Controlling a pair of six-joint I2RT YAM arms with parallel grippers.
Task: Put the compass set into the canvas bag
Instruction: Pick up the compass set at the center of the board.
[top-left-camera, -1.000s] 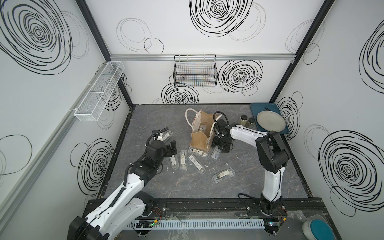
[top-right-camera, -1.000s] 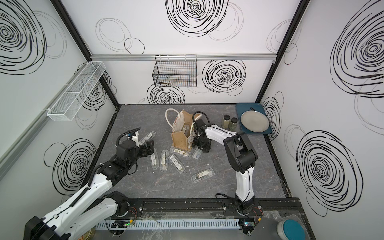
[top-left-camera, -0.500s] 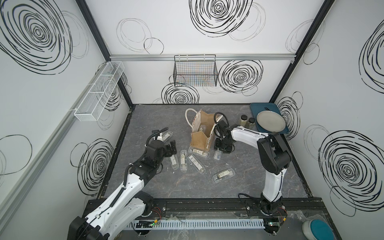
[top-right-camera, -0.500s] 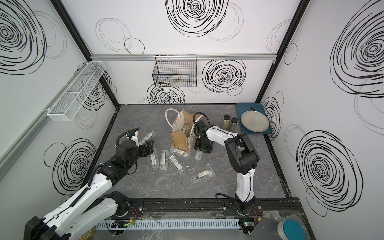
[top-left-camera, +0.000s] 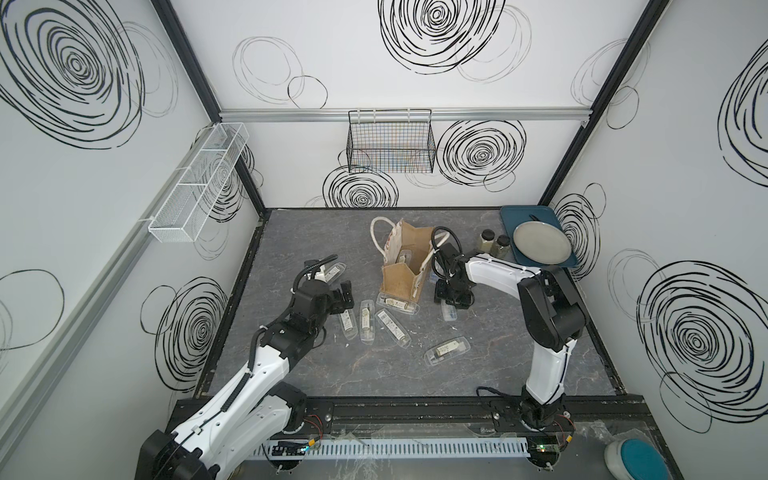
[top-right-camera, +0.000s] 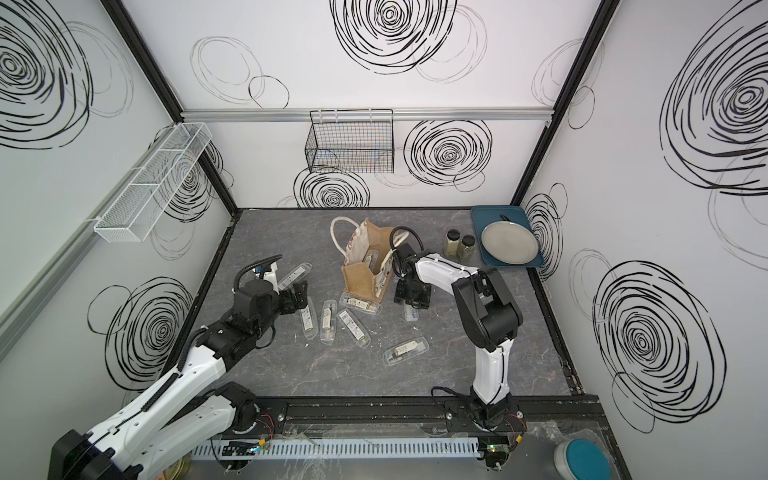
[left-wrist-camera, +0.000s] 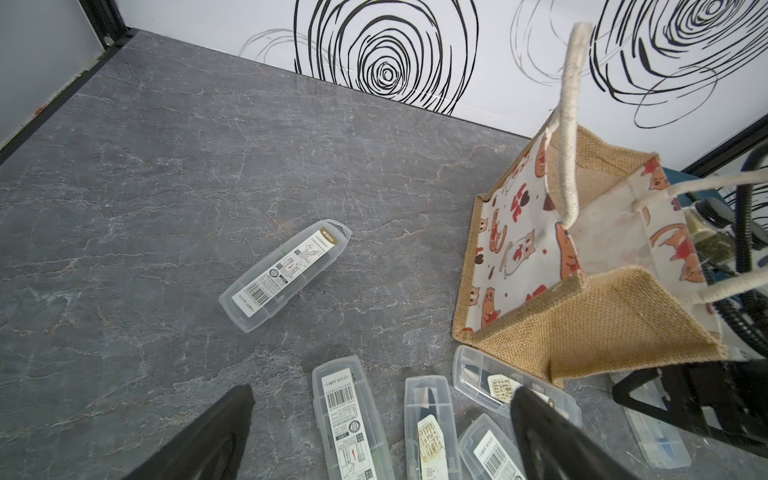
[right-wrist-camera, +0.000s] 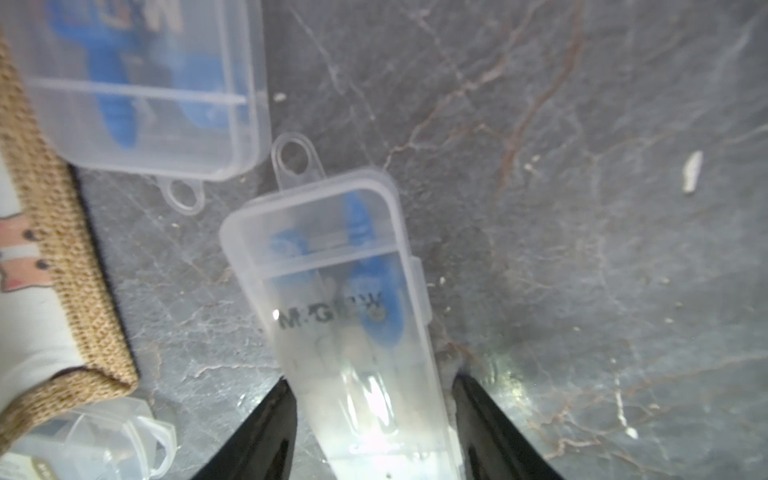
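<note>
Since several clear cases (top-left-camera: 365, 326) lie about the table (top-left-camera: 519, 374), the compass set (top-left-camera: 449, 312) meant here is the one under the right gripper (top-left-camera: 453, 296). In both top views that gripper stands low over it, just beside the canvas bag (top-left-camera: 402, 277) on the bag's right. The case's long axis runs front to back, roughly along the bag's side wall, so the open mouth lies up and to the left of it. The left gripper (top-left-camera: 343, 296) hangs farther from the bag, which makes the right arm plainly the nearer. From the left wrist, the left gripper (left-wrist-camera: 382, 392) shows its jaws spread wide, holding nothing, and the canvas bag (left-wrist-camera: 590, 320) stands with its mouth open upward. From the right wrist, the compass set (right-wrist-camera: 345, 299), a blue compass (right-wrist-camera: 374, 299) inside, lies lengthwise between the right gripper (right-wrist-camera: 372, 380) fingers (right-wrist-camera: 266, 432). These flank its narrow sides; whether they press it or only straddle it cannot be told. A move further right and toward the front, away from the bag, looks to be what follows.
</note>
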